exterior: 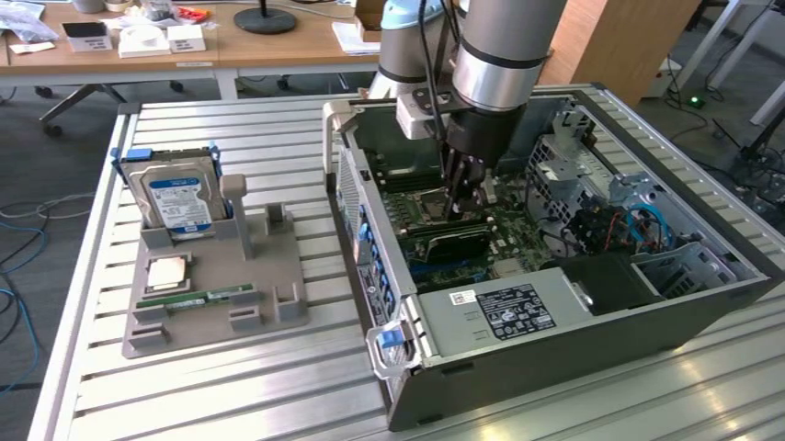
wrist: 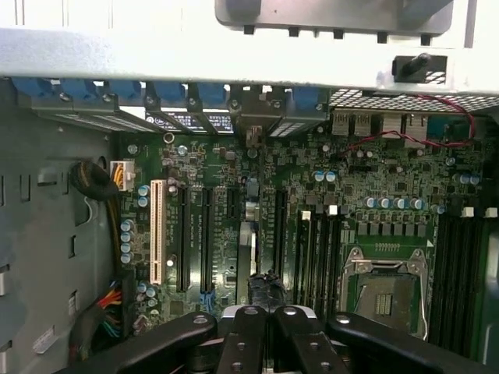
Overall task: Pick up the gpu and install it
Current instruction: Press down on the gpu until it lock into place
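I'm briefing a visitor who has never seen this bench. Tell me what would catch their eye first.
First, the open computer case on the slatted table, with the robot arm plunging into it and its claw just above the motherboard. Next, toward the exterior view's left, the grey holder tray with a blue-labelled hard drive standing upright in it.

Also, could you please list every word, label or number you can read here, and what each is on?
No text can be read for certain.
Blue and white label on the hard drive: print too small to read.
Dark label and white sticker on the power supply: blurred, unreadable.
White markings on the motherboard: too small to read.
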`<state>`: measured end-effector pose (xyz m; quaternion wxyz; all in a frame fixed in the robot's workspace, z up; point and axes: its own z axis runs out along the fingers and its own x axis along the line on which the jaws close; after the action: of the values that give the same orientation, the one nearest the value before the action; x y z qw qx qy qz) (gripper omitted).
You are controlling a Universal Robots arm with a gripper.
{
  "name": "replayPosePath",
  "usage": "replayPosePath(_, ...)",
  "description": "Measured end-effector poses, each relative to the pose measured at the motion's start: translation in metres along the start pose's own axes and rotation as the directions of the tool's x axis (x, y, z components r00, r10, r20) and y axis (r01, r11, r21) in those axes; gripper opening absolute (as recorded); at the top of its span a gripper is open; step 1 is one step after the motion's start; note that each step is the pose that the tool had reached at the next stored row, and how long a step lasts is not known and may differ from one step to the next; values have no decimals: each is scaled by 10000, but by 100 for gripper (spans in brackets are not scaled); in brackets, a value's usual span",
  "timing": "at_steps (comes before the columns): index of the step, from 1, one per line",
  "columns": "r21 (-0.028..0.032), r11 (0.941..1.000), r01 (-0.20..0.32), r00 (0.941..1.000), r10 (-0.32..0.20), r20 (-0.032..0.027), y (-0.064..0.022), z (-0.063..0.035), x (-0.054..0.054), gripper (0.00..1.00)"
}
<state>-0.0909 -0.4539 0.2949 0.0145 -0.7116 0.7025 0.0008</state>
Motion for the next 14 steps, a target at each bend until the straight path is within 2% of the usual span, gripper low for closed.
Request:
replayPosePath(6, -4, 9999, -157, 9999, 157, -5, 2, 76, 2, 11)
replayPosePath(14, -18, 9996, -265, 9996, 265, 13, -4, 87, 2, 11)
